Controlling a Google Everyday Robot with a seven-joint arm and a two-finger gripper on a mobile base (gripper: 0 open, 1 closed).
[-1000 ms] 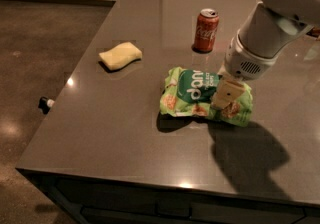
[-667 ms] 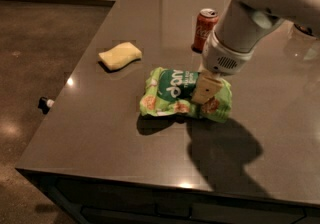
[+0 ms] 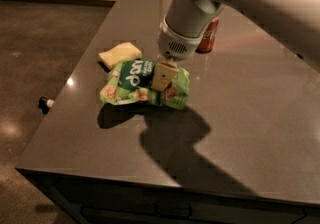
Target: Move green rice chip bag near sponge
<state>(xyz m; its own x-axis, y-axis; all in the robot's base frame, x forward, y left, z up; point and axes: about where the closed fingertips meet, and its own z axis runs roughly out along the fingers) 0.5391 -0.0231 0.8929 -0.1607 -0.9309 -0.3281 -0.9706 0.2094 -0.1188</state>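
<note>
The green rice chip bag (image 3: 131, 84) is light green with a dark green round logo and hangs a little above the grey table (image 3: 250, 118), casting a shadow below it. My gripper (image 3: 163, 76) comes down from the arm at the top and is shut on the bag's right half, with one tan finger (image 3: 164, 74) showing in front. The pale yellow sponge (image 3: 120, 54) lies on the table just behind the bag's upper left corner, partly covered by it in this view.
A red soda can (image 3: 209, 35) stands behind the arm's wrist, mostly hidden. The table's left edge runs close to the sponge. A small dark object (image 3: 45, 103) sticks out from the table's left side.
The gripper has carried the bag leftward across the table, from right of centre to right beside the sponge. The can is now behind the arm.
</note>
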